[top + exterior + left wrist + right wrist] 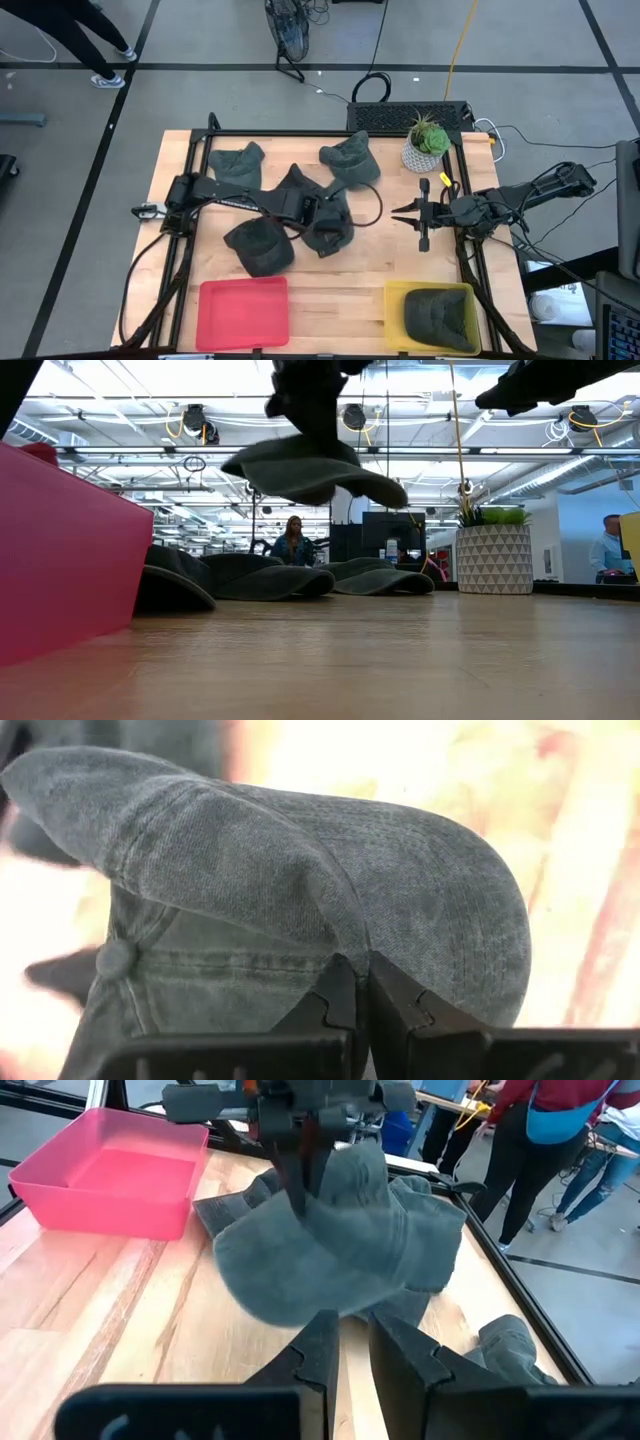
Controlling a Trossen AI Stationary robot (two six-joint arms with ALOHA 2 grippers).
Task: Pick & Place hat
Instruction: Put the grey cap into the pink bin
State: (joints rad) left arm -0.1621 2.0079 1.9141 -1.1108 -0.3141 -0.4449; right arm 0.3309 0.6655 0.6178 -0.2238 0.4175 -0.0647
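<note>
We see the held cap [328, 228] hanging clear of the table [390, 262], near its middle, just beside another dark cap [260, 247] and above the pile's edge. The left pincer [312, 208] is clamped together on a fold of its crown fabric, fingers [335, 995] pinching near the seam; the low view shows the cap lifted well off the wood.

As for how it lies, its long axis seems to run crown to brim roughly toward the near edge of the table, brim drooping downward, though the crumpled cloth makes this hard to read.

We judge the main risk is the thin pinch: limp fabric could slide out during a carry toward the red bin [244, 313] or the yellow bin [394, 312], which already holds a cap. The dangling brim could also snag a bin wall or drag the neighbouring cap.

The right pincer [412, 212] waits at the table's right, fingers slightly apart, holding nothing.
</note>
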